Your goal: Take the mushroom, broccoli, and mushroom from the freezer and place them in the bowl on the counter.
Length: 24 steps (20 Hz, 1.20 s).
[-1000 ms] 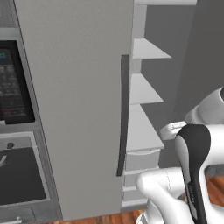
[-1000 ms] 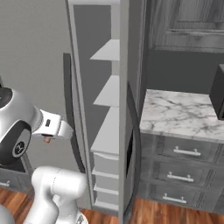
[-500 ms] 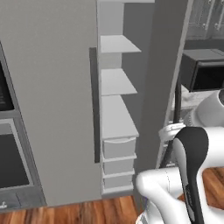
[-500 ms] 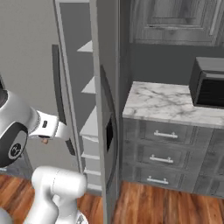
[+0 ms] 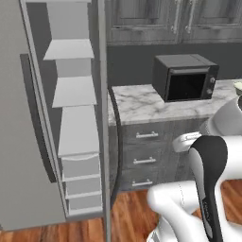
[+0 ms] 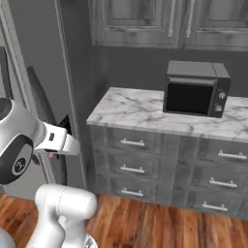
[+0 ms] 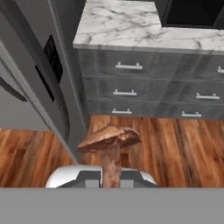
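Observation:
In the hand view a brown mushroom stands upright between my gripper's jaws, which are shut on its stem. In the right base view the hand is held low in front of the freezer, left of the counter. The freezer stands open with white shelves showing in the left base view. The marble counter lies to its right. A pale greenish shape at the frame's right edge may be the bowl. The broccoli is out of view.
A black microwave sits on the counter against the back wall. Dark grey drawers with silver handles run below. The open freezer door fills the left. Wood floor lies under the hand.
The whole picture has swung right with the base: the freezer has slid to the left and the counter and microwave have come into view. The gripper stays shut.

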### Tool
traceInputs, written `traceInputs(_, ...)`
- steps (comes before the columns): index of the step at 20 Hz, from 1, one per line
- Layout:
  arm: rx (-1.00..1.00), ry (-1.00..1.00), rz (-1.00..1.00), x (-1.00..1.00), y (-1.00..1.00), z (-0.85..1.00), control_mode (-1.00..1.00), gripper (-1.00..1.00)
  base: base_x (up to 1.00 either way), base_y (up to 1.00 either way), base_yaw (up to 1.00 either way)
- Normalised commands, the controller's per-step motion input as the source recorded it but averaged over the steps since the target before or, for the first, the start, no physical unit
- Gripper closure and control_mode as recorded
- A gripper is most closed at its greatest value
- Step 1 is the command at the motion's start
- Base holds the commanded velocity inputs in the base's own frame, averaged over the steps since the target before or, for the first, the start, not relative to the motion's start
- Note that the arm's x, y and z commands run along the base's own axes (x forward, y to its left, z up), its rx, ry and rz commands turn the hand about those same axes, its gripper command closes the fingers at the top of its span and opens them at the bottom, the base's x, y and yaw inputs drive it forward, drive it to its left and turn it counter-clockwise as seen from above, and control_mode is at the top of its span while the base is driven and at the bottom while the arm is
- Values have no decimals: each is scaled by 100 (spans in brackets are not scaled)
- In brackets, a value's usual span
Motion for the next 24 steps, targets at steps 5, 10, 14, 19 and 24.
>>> traceInputs(5,0,0,0,0,0,0,100,100,25,-100,0)
traceInputs(10,0,0,0,0,0,0,100,100,42,-100,0)
traceInputs(14,0,0,0,0,0,0,100,100,54,-100,0)
traceInputs(19,0,0,0,0,0,0,100,100,70,-100,0)
traceInputs(24,0,0,0,0,0,0,100,100,82,-80,-3)
